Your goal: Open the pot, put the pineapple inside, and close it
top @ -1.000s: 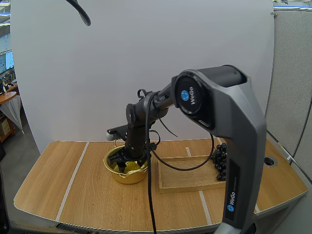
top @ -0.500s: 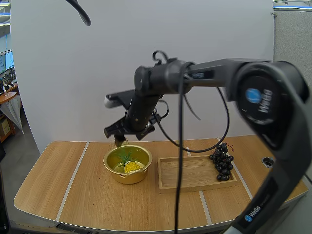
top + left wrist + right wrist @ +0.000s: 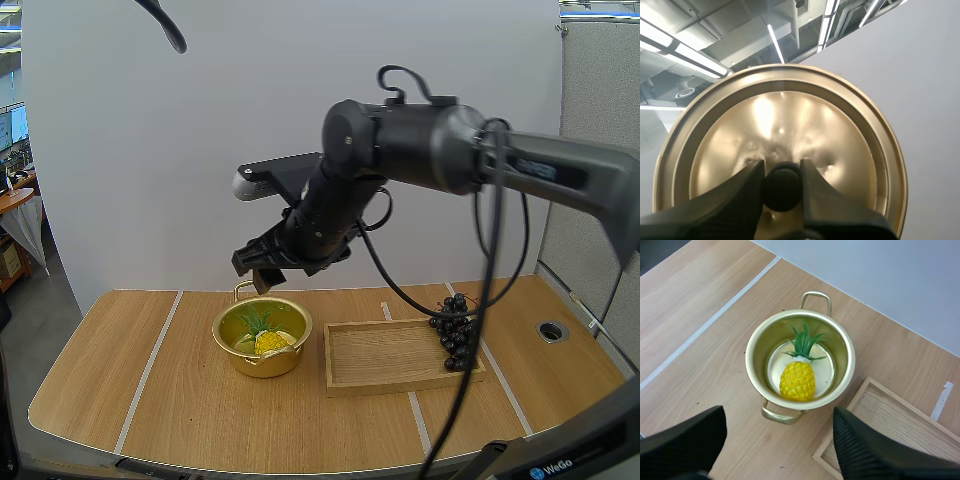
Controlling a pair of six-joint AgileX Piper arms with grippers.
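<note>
Behind the left fingers (image 3: 805, 177) the lower rim of the golden lid (image 3: 790, 115) is cut off. The two dark tips also cover the sides of its black knob (image 3: 782, 187), which they pinch tightly between them. The lid's knob side faces these fingers.

Under the right fingers (image 3: 262, 268), in the high view, the far handle of the pot (image 3: 751, 370) is partly hidden, and the pot's near wall covers part of the fruit. Seen from the right wrist, those fingers stand wide apart with their ribbed faces turned inward. They are empty, and their roots run out of frame.

Below and between them the uncovered pot stands on the bench (image 3: 690, 295), and the pineapple (image 3: 798, 380) lies on the pot's floor. The fruit's long axis runs from the handle nearer the fingers towards the farther one. Its green crown points away from the fingers and its yellow body lies nearer them.

Beside one right finger a corner of the wooden tray (image 3: 890, 415) shows, the rest cut off. The grapes (image 3: 455, 330) lie at the tray's end away from the pot, well apart from the fingers.
</note>
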